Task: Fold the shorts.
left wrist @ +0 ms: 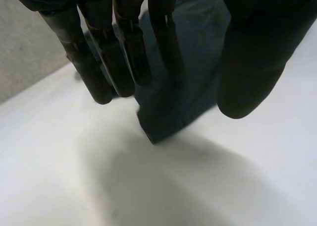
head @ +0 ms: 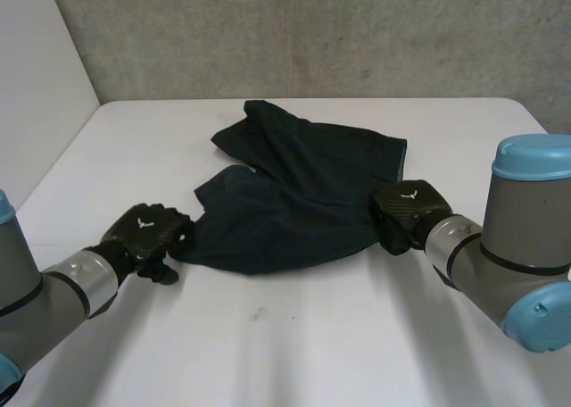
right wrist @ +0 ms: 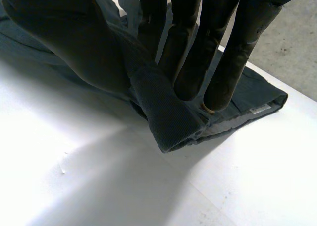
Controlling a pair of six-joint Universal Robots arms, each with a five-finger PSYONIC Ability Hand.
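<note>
The dark shorts [head: 294,193] lay rumpled and partly doubled over near the middle of the white desk [head: 357,336]. At their right edge, the right hand [head: 406,212] pinched a raised fold of cloth [right wrist: 168,112] between thumb and fingers [right wrist: 223,62]. At the left corner [left wrist: 168,112], the left hand [head: 147,231] hung released, its fingers [left wrist: 124,52] straight above the fabric and gripping nothing.

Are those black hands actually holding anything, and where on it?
The right hand pinches the shorts at their near right edge, cloth between thumb and fingers. The left hand is open over the opposite corner, holding nothing.
</note>
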